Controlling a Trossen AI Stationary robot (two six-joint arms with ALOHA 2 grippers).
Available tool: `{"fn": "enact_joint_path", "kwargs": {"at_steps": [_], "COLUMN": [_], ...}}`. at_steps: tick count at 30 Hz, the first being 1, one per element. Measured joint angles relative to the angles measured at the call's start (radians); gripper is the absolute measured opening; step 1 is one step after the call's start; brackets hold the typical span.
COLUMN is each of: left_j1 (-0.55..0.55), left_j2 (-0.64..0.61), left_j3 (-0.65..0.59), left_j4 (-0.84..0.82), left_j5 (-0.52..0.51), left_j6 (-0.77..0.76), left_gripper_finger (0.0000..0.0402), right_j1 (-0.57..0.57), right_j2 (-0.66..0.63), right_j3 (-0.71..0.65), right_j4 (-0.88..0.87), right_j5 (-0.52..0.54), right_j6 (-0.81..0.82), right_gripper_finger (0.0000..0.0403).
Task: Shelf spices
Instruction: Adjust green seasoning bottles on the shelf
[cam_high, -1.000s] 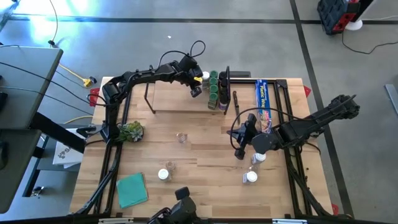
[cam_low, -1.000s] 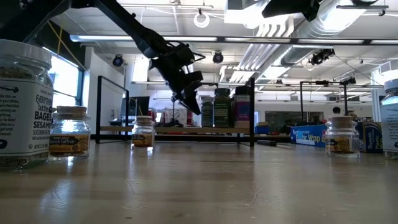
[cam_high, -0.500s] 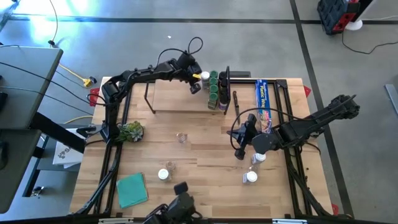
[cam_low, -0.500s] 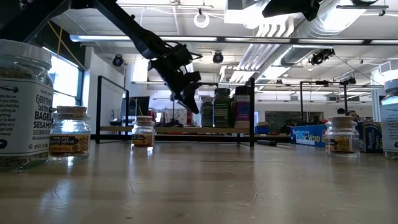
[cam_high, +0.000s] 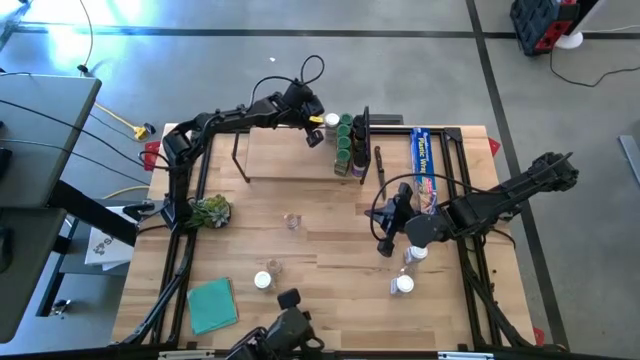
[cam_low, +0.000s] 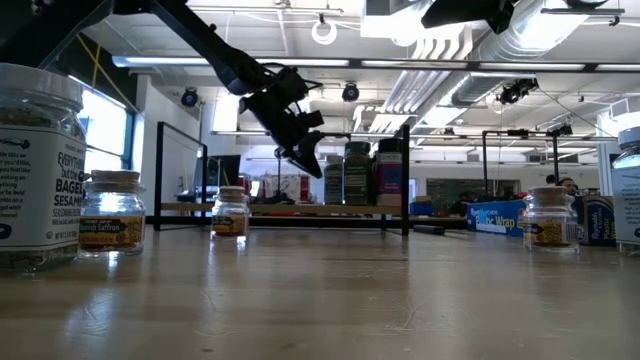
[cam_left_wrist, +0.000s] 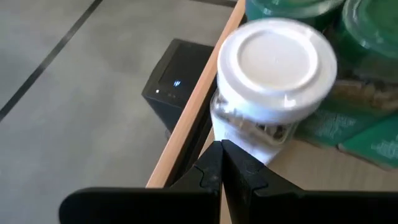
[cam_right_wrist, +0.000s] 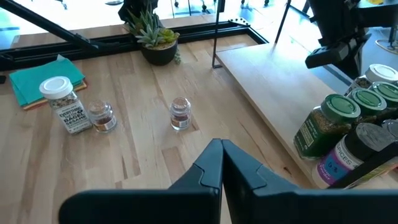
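nudging looks like the step in hand: the left gripper (cam_high: 312, 138), fingers pressed together and holding nothing, hangs over the shelf (cam_high: 290, 160) just beside a white-lidded jar (cam_left_wrist: 273, 62) that stands on the shelf next to the green-lidded jars (cam_high: 344, 140). next it should back off for the loose jars (cam_high: 264, 280) on the table near the shelf. the right gripper (cam_high: 385, 245), closed and empty, waits near the shelf.

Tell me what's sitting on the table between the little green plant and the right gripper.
In the high view, one small clear jar stands on bare wood between the plant and the shut right gripper. Nothing else lies there.
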Motion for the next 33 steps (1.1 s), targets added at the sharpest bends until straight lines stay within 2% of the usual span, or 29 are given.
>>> {"fn": "enact_joint_path", "kwargs": {"at_steps": [8, 12, 15, 20, 23, 26, 29, 33], "left_j1": [0.0, -0.011, -0.02, -0.036, -0.053, -0.07, -0.091, -0.111], "left_j2": [-0.11, -0.212, -0.332, -0.563, -0.683, -0.78, -0.851, -0.909], "left_j3": [0.0, -0.022, -0.142, -0.435, -0.577, -0.675, -0.744, -0.783], "left_j4": [-0.177, -0.241, -0.185, -0.026, 0.042, 0.114, 0.163, 0.167], "left_j5": [-0.031, -0.019, -0.015, -0.018, -0.035, -0.039, -0.032, -0.032], "left_j6": [0.046, 0.054, 0.049, -0.037, -0.093, -0.163, -0.204, -0.202], "left_gripper_finger": [0.0, 0.0, 0.0, 0.0, 0.0, 0.0, 0.0, 0.0], "right_j1": [-0.009, -0.088, -0.186, -0.37, -0.464, -0.544, -0.622, -0.714], "right_j2": [0.0, -0.001, -0.001, 0.031, 0.099, 0.211, 0.348, 0.511], "right_j3": [0.0, 0.0, 0.027, 0.132, 0.234, 0.378, 0.53, 0.683], "right_j4": [0.0, 0.0, -0.001, 0.0, -0.01, -0.12, -0.279, -0.371], "right_j5": [0.014, 0.023, -0.059, -0.227, -0.379, -0.471, -0.513, -0.526], "right_j6": [0.011, 0.051, 0.011, -0.09, -0.175, -0.241, -0.308, -0.375], "right_gripper_finger": [0.0, 0.0, 0.0, 0.0, 0.0, 0.0, 0.0, 0.0]}}
